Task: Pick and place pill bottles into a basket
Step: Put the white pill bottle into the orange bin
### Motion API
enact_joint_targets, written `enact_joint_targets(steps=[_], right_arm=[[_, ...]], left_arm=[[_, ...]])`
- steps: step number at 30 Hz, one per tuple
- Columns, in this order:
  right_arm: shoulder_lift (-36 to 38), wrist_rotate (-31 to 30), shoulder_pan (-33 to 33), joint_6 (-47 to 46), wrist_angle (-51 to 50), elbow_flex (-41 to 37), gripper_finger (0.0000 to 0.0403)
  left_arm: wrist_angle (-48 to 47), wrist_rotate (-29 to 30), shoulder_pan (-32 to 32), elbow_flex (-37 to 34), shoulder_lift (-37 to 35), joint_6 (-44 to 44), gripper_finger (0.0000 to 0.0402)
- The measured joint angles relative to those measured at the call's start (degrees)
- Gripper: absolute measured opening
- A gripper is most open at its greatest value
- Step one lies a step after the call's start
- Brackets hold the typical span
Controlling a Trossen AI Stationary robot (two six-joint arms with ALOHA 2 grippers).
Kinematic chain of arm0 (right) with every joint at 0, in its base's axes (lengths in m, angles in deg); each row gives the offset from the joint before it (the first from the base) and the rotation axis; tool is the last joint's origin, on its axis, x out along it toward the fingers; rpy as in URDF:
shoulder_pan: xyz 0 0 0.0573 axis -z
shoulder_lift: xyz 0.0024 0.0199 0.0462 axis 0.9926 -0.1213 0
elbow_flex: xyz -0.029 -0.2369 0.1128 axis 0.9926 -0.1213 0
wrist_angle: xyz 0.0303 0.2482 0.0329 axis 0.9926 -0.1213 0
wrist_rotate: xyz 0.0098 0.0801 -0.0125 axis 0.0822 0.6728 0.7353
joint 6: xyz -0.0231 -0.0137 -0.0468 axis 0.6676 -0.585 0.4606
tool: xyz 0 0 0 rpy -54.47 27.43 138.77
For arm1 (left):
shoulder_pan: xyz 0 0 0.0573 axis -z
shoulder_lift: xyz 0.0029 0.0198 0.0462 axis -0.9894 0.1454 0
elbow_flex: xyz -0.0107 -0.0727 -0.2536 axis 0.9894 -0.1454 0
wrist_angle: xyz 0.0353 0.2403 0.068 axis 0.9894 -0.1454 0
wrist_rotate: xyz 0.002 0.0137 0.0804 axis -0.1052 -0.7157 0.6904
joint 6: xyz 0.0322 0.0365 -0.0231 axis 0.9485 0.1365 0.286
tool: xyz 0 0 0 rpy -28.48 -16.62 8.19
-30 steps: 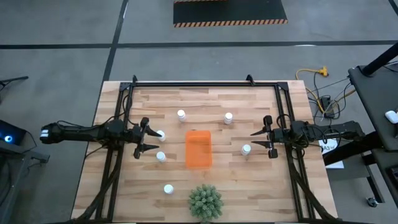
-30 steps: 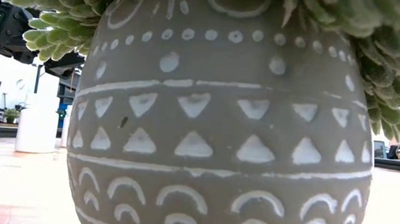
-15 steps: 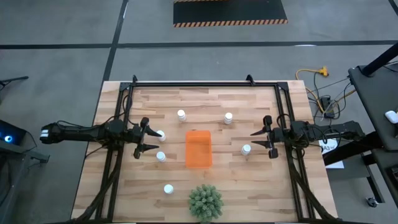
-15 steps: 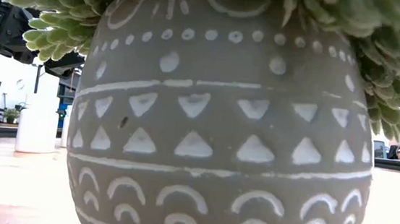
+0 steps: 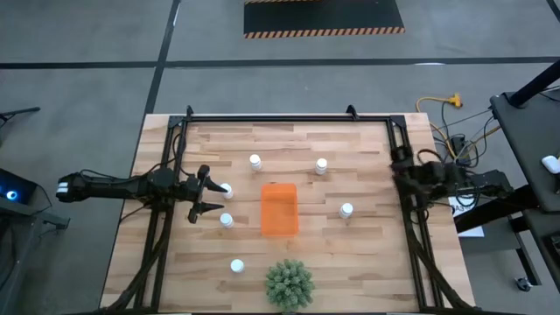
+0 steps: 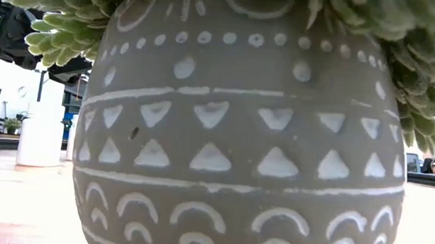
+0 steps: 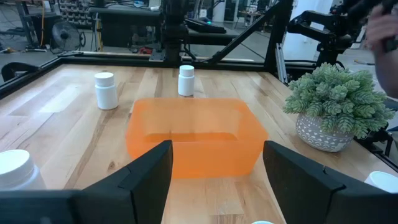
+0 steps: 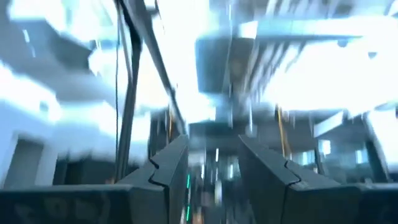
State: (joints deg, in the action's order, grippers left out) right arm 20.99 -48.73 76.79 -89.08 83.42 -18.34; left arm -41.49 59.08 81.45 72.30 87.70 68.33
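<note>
My left gripper (image 5: 208, 197) hangs wide by the table's left rail, facing the basket (image 5: 280, 209) at mid-table; six pill bottles (image 5: 227, 220) stand around it. My right gripper (image 8: 214, 168), jaws part open, sits at the right edge, blurred. The plant (image 5: 289, 283) blocks the low view.

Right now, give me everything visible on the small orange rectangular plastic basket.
The small orange rectangular plastic basket is a translucent, glossy bin, longer than wide, with rounded corners and a thicker rim. It stands upright and open-topped near the middle of the wooden table, long side running away from the green spiky plant. In the left wrist view it appears to hold nothing. No white bottle or gripper touches it; only the table does.
</note>
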Motion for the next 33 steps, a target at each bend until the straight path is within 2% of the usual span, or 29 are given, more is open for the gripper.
enact_joint_targets(steps=[9,13,17,22,33], right_arm=[[0.0,0.1,0.02,14.42,27.15,0.0,0.0128],[0.0,0.18,0.0,16.54,35.61,1.23,0.0128],[-0.33,0.28,0.0,14.4,33.72,7.28,0.0128],[-3.83,0.35,0.01,14.64,24.55,18.65,0.0128],[-23.21,0.71,0.01,17.07,19.31,46.21,0.0128]], left_arm=[[-0.01,0.0,0.02,0.0,-0.01,0.01,0.0233],[-0.01,-0.01,0.0,0.0,0.0,0.01,0.0233],[-0.01,-0.01,0.0,0.0,0.0,0.01,0.0233],[-0.02,-0.01,0.01,0.0,-0.02,0.01,0.0233],[-0.02,-0.01,0.0,0.0,0.0,0.02,0.0233]])
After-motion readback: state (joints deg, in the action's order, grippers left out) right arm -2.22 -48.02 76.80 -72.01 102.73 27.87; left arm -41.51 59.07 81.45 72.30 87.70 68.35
